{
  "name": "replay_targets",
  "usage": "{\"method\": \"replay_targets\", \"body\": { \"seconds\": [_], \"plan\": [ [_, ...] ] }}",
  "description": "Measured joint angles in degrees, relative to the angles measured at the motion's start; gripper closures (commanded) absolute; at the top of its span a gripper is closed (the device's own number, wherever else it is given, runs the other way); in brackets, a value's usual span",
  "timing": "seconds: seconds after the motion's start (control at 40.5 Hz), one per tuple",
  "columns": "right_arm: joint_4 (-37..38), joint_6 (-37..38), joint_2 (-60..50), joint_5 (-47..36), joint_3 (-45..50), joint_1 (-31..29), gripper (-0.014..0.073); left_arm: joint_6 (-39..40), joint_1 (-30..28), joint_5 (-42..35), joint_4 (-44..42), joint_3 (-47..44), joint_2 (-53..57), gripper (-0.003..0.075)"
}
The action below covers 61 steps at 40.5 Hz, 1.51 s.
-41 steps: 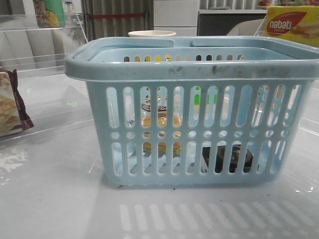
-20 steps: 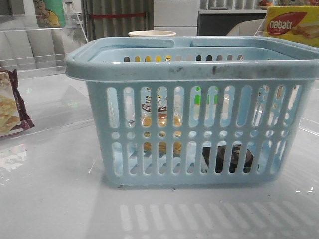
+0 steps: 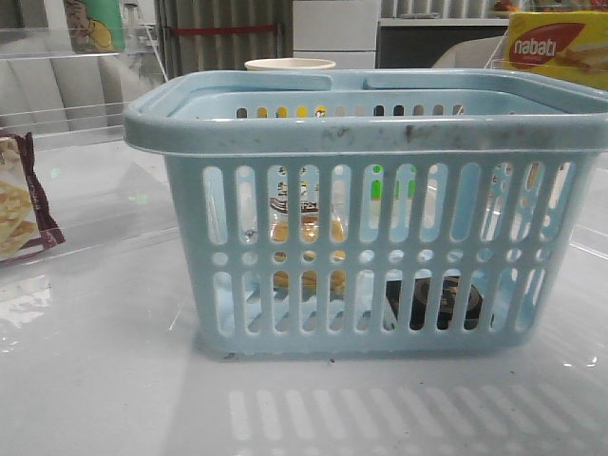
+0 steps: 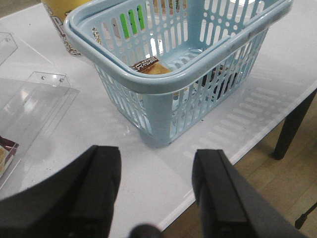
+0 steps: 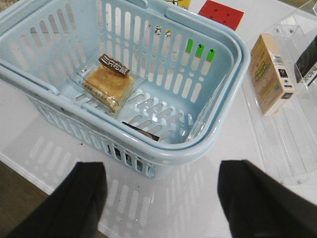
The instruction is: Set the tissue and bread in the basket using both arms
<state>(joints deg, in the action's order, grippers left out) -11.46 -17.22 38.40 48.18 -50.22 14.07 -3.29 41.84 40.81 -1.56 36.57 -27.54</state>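
Observation:
The pale blue basket (image 3: 370,138) stands in the middle of the white table. The bread (image 5: 106,84), golden-brown in clear wrap with a dark label, lies on the basket floor; through the slots it shows in the front view (image 3: 306,228) and in the left wrist view (image 4: 153,68). The dark tissue pack (image 3: 435,302) lies low in the basket near its front wall; only an edge shows in the right wrist view (image 5: 141,132). My left gripper (image 4: 156,171) is open and empty over the table, short of the basket (image 4: 163,84). My right gripper (image 5: 163,191) is open and empty, short of the basket (image 5: 208,144).
A maroon-edged cracker packet (image 3: 19,204) lies at the left on clear acrylic. A yellow nabati box (image 3: 556,47) stands back right, a pale cup (image 3: 290,65) behind the basket. A tan carton (image 5: 270,74) and a red tile (image 5: 221,12) lie beyond the basket. The table edge (image 4: 247,148) is near.

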Motion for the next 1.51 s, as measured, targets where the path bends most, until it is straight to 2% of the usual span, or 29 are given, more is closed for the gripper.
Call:
{"method": "replay_targets", "body": {
  "seconds": [0.074,0.148,0.321,0.419,0.469,0.666,1.357,1.505],
  "plan": [
    [0.00,0.00,0.00,0.00,0.00,0.00,0.0067,0.48,0.00,-1.04,0.00,-0.49,0.00,0.0323],
    [0.00,0.00,0.00,0.00,0.00,0.00,0.0153,0.60,0.00,-1.88,0.00,-0.86,0.00,0.0359],
    [0.02,0.00,0.00,0.00,0.00,0.00,0.0396,0.60,0.00,-2.40,0.00,-1.00,0.00,0.0533],
    [0.02,0.00,0.00,0.00,0.00,0.00,0.0498,0.60,0.00,-2.40,0.00,-1.00,0.00,0.0634],
    [0.02,0.00,0.00,0.29,0.00,0.00,0.0537,0.60,0.00,-2.40,0.00,-1.00,0.00,0.0626],
    [0.12,0.00,0.00,2.98,0.00,0.00,0.0537,0.71,0.00,-2.40,0.00,-1.00,0.00,0.0629],
    [0.24,0.00,0.00,3.08,0.00,0.00,0.0537,0.71,0.00,-2.40,0.00,-1.14,0.67,0.0629],
    [0.24,0.00,0.00,3.08,0.00,0.00,0.0537,0.71,-3.58,-2.61,0.24,-2.58,3.24,0.0629]
  ]
}}
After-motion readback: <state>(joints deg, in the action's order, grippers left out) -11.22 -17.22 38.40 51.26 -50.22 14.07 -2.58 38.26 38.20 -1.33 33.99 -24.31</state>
